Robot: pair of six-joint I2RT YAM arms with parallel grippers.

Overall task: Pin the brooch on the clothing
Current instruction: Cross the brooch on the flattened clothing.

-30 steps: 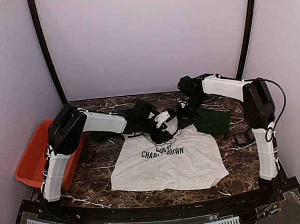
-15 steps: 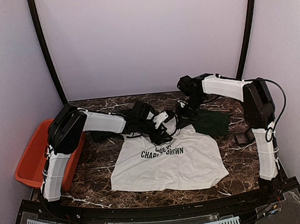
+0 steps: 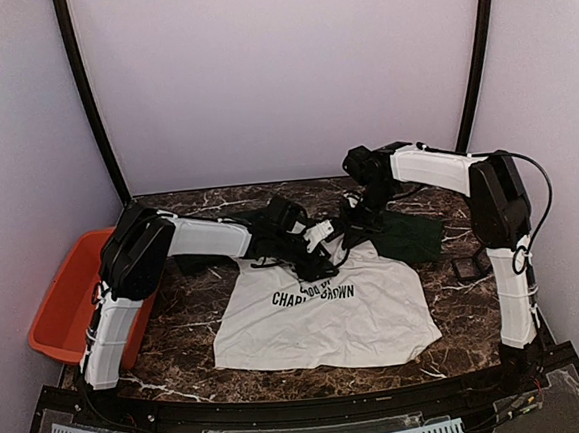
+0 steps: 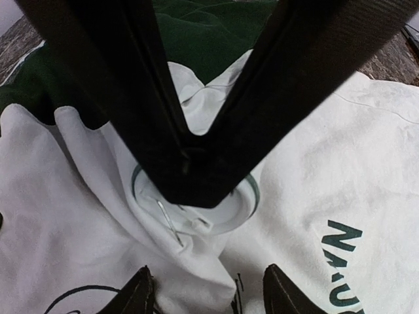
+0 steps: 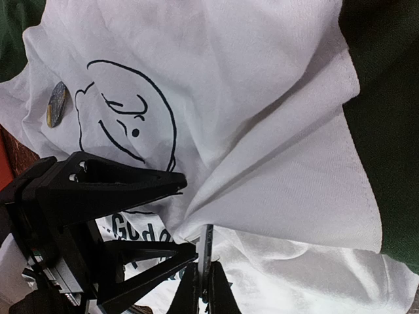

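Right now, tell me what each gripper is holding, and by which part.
Right gripper: shut on the brooch, pinching it at the rim. Left gripper: open, holding nothing that I can see.

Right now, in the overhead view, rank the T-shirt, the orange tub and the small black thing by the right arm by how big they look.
1. T-shirt, largest by far.
2. orange tub, though the left arm hides part of it.
3. small black object beside the right arm, clearly smallest.
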